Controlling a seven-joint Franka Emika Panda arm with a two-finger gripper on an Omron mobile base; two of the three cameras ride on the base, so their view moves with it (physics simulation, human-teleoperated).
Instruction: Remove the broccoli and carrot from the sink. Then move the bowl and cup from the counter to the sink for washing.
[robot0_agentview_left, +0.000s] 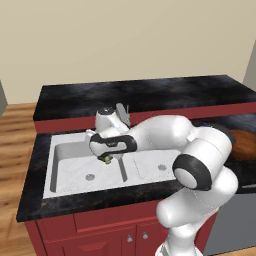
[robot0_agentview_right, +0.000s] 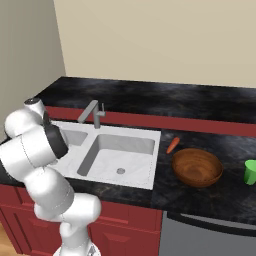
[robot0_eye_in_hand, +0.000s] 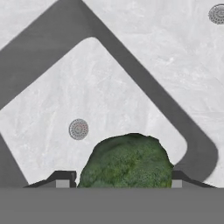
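Hand view: broccoli (robot0_eye_in_hand: 127, 161) sits between the two dark claw (robot0_eye_in_hand: 120, 180) tips, one tip at each side of it, with the sink (robot0_eye_in_hand: 52, 109) basin floor and a round drain (robot0_eye_in_hand: 78, 129) beyond.
Claw: clenched on the broccoli, above the sink.
Left base view: claw (robot0_agentview_left: 106, 159) shows a green bit of broccoli (robot0_agentview_left: 105, 159) at its tips, over the left basin near the divider.
Sink: both basins (robot0_agentview_right: 125, 150) show bare white floors with drains; faucet (robot0_agentview_right: 90, 114) at the back.
Carrot: lies on the desk (robot0_agentview_right: 200, 105), between the sink's right edge and the bowl; point (robot0_agentview_right: 173, 145).
Bowl: brown, nothing seen inside, on the desk right of the sink (robot0_agentview_right: 197, 167).
Cup: green, on the desk, right of the bowl (robot0_agentview_right: 250, 172).
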